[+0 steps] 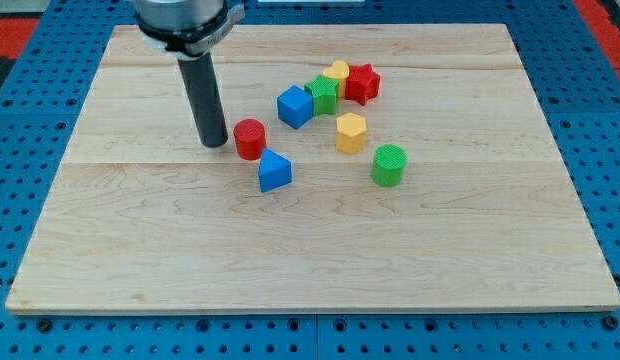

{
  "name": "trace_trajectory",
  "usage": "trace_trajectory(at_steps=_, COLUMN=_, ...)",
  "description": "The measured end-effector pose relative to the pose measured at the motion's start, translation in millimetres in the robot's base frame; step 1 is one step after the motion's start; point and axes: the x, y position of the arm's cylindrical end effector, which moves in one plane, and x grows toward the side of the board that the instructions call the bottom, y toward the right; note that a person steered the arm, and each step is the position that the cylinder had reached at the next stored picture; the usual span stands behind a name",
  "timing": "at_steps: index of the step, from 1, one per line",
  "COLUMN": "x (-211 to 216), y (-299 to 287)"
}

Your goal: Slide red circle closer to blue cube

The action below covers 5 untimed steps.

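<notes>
The red circle [250, 138] is a short red cylinder near the board's middle. The blue cube [295, 106] lies up and to the right of it, a small gap apart. My tip [214, 144] is just left of the red circle, a narrow gap from it. The dark rod rises from the tip to the arm's head at the view's top.
A blue triangle [274, 171] lies just below and right of the red circle. A green star [323, 94], a yellow block [337, 72] and a red star [362, 83] cluster right of the blue cube. A yellow hexagon [351, 132] and a green cylinder [388, 165] lie further right. The wooden board [140, 230] has blue pegboard around it.
</notes>
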Motion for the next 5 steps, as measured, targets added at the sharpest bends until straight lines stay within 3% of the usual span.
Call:
trace_trajectory(at_steps=2, x=30, y=2)
trace_trajectory(at_steps=5, x=6, y=31)
